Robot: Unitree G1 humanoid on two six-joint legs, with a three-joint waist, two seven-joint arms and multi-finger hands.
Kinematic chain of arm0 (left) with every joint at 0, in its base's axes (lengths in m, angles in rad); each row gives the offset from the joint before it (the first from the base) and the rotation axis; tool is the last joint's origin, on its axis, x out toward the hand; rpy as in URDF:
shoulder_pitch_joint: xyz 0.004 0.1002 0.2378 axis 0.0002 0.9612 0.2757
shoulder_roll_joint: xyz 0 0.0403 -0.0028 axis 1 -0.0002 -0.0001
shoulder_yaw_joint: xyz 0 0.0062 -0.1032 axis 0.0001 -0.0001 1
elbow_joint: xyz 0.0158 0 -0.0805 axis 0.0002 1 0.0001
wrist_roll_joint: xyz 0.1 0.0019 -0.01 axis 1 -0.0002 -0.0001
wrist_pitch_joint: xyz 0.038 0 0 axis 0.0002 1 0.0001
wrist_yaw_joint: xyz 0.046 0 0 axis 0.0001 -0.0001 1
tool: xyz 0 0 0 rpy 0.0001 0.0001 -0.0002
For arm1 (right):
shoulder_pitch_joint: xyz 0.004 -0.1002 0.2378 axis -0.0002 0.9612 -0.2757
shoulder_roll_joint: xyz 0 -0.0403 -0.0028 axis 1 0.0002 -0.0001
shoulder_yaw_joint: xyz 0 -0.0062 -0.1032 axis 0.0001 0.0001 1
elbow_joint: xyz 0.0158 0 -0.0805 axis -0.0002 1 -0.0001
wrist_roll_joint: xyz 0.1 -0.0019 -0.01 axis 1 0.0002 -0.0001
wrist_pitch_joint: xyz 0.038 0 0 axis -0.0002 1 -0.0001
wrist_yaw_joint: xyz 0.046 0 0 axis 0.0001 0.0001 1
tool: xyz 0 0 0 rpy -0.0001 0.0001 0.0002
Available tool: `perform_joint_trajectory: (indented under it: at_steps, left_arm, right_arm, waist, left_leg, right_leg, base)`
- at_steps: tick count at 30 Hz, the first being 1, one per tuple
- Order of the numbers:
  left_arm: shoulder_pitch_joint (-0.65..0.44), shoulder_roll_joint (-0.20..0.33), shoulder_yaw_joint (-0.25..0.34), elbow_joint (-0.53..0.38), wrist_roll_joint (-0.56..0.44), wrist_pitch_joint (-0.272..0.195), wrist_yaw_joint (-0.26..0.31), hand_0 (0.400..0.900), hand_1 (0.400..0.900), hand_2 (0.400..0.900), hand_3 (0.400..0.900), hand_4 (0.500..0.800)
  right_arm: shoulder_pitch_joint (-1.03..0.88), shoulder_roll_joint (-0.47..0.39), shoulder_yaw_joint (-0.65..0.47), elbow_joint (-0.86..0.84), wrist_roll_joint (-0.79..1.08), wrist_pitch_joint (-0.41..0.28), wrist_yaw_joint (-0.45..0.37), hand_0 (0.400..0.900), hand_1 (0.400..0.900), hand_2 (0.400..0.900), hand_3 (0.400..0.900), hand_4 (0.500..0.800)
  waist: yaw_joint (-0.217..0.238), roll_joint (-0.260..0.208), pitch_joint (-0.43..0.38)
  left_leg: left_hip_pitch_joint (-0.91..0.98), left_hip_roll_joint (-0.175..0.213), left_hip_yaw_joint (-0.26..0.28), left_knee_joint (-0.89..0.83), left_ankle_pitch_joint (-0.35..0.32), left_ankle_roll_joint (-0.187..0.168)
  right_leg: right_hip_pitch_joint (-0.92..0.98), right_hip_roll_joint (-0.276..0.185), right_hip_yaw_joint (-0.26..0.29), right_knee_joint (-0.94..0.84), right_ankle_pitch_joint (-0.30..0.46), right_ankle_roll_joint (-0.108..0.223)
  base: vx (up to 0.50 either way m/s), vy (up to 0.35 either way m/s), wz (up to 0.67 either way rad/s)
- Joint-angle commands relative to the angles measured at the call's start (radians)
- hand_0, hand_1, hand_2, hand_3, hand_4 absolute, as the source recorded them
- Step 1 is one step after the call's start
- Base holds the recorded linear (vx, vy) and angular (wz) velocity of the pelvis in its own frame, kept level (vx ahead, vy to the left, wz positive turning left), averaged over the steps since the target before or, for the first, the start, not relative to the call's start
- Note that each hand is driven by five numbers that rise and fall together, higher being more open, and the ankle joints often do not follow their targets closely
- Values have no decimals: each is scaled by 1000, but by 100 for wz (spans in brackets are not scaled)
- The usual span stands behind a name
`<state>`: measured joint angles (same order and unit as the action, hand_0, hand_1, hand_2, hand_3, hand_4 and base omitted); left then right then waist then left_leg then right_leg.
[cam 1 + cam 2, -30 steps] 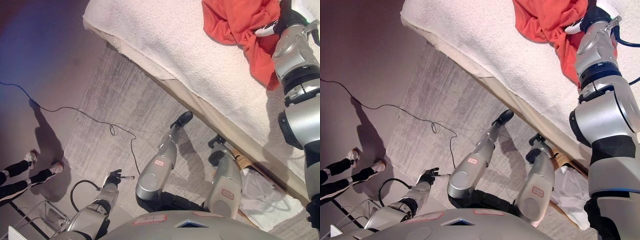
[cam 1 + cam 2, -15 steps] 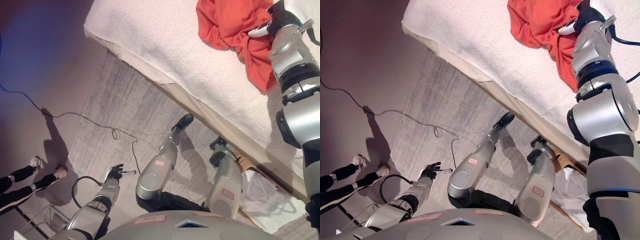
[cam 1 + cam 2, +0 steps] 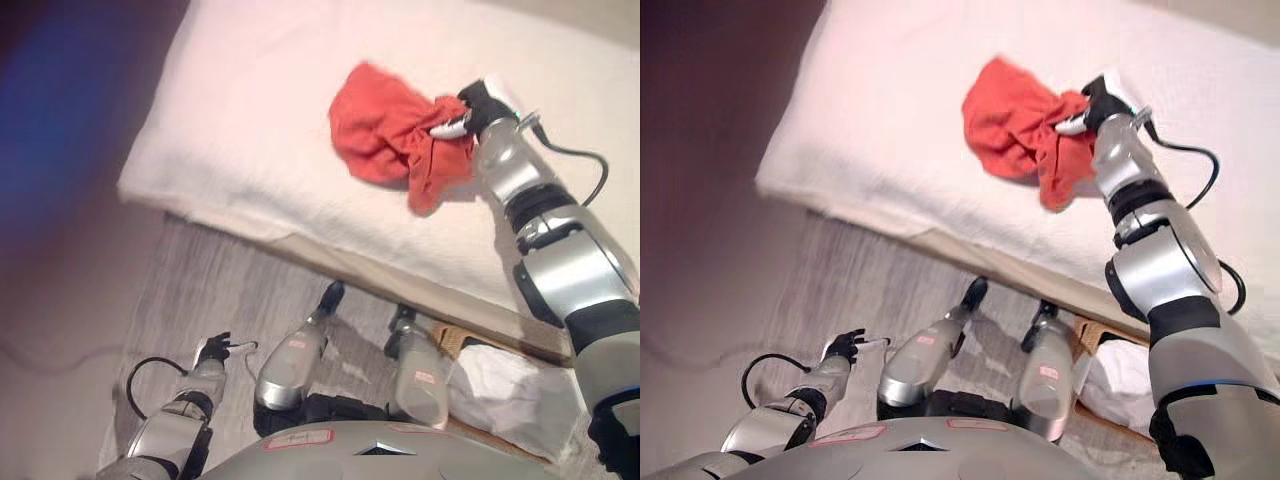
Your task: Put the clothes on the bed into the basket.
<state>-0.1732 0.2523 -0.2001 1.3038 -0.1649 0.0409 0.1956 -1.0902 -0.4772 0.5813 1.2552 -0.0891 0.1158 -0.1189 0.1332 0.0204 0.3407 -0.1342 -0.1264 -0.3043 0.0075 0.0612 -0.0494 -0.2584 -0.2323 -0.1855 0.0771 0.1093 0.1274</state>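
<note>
A crumpled red-orange garment (image 3: 395, 140) lies on the white bed (image 3: 260, 120); it also shows in the right eye view (image 3: 1025, 130). My right hand (image 3: 465, 108) reaches over the bed and its fingers are curled into the right edge of the garment, gripping the cloth; it shows in the right eye view too (image 3: 1087, 105). My left hand (image 3: 215, 351) hangs low over the floor at lower left, fingers relaxed and holding nothing. A basket is in view.
The bed's front edge (image 3: 300, 245) runs across the middle, with grey carpet (image 3: 210, 290) below it. A white cloth (image 3: 505, 385) lies in a brown basket on the floor at lower right.
The camera has swung up, so the bed fills more of the view and the person's legs have left it. My right hand has closed on and begun to lift the red garment, which is bunched more tightly.
</note>
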Motion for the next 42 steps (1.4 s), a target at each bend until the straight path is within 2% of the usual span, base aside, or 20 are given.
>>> perform_joint_trajectory:
  at_steps: [1, 8, 17, 23, 36, 37, 39, 41, 42]
  left_arm:
    - [59, 66, 6, 96, 0, 5, 7, 900, 900, 900, 900, 800]
    - [73, 72, 37, 120, 26, 17, -17, 900, 900, 900, 900, 800]
    - [86, 55, 26, 135, 79, 26, -44, 900, 900, 900, 900, 800]
    - [80, 59, 22, 130, 99, 29, -53, 900, 900, 900, 900, 800]
    - [44, 54, -17, 124, 135, 31, -61, 900, 900, 900, 900, 800]
    - [-22, 73, -19, 174, 161, 67, -67, 900, 900, 900, 900, 800]
    - [9, 98, 2, 161, 150, 42, -70, 900, 900, 900, 900, 800]
    - [9, 108, 15, 154, 141, 47, -55, 900, 900, 900, 900, 800]
    - [8, 107, 12, 170, 181, 60, -56, 900, 900, 900, 900, 800]
  right_arm:
    - [-37, -99, 37, -19, -1, -42, -18, 400, 400, 400, 400, 500]
    - [85, -211, -18, -93, 17, -46, 4, 400, 400, 400, 400, 500]
    - [246, -322, -100, -170, 29, -58, 24, 400, 400, 400, 400, 500]
    - [358, -367, -172, -208, 43, -58, 27, 400, 400, 400, 400, 500]
    - [526, -378, -305, -43, 52, -42, 39, 400, 400, 400, 400, 500]
    - [514, -347, -281, -29, 33, -38, 45, 400, 400, 400, 400, 500]
    - [525, -354, -300, -8, 40, -32, 49, 400, 400, 400, 400, 500]
    - [543, -335, -317, -19, 54, -34, 44, 400, 400, 400, 400, 500]
    - [542, -320, -302, -16, 44, -33, 50, 400, 400, 400, 400, 500]
  waist:
    - [-44, -13, -86]
    - [-123, -17, -150]
    - [-209, -13, -165]
    - [-247, -8, -167]
    - [-291, -16, -156]
    - [-310, -19, -162]
    - [-309, -22, -165]
    - [-306, -28, -164]
    - [-305, -31, -163]
  left_leg:
    - [104, 38, 77, -34, -107, 29]
    - [189, 68, 166, -89, -115, 35]
    - [229, 51, 243, -95, -134, 51]
    - [254, 46, 288, -95, -146, 58]
    - [292, 37, 303, -93, -160, 69]
    - [300, 37, 313, -94, -162, 67]
    - [305, 33, 325, -94, -170, 70]
    - [308, 30, 328, -94, -173, 74]
    - [309, 28, 334, -94, -175, 75]
  right_leg:
    - [-46, -19, 95, 6, 84, 53]
    - [-20, 18, 162, -18, 102, 64]
    - [-40, 39, 240, 17, 111, 83]
    - [-44, 59, 288, 32, 111, 89]
    - [-28, 61, 314, 48, 112, 93]
    - [-29, 69, 327, 49, 111, 94]
    - [-30, 69, 335, 49, 113, 95]
    - [-33, 69, 342, 54, 114, 97]
    - [-35, 71, 349, 53, 116, 98]
  base:
    - [69, -16, -61]
    - [36, -9, -53]
    - [-8, 19, -35]
    - [9, 21, -31]
    - [-1, 4, -6]
    - [35, 11, -20]
    - [21, 12, -19]
    - [2, 0, -12]
    - [10, 0, -17]
